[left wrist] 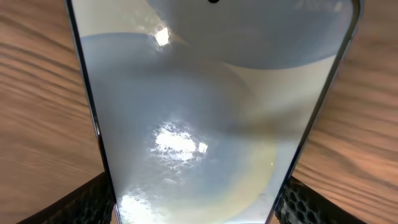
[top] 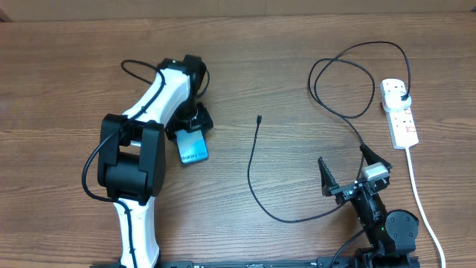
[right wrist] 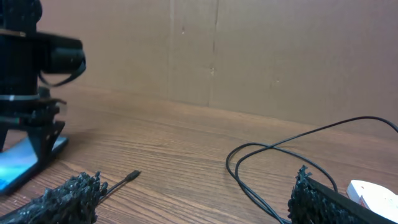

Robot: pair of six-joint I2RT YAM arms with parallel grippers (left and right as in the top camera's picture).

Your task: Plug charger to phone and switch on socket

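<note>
The phone (left wrist: pixel 205 112) lies gripped by its edges in the left gripper (left wrist: pixel 196 208)

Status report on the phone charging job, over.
Left fingers flank phone, grip unclear. Right gripper open, empty. Charger tip loose on table, apart from phone. Nothing between.

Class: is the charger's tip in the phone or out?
Out: the charger tip lies on the table, apart from the phone.
</note>
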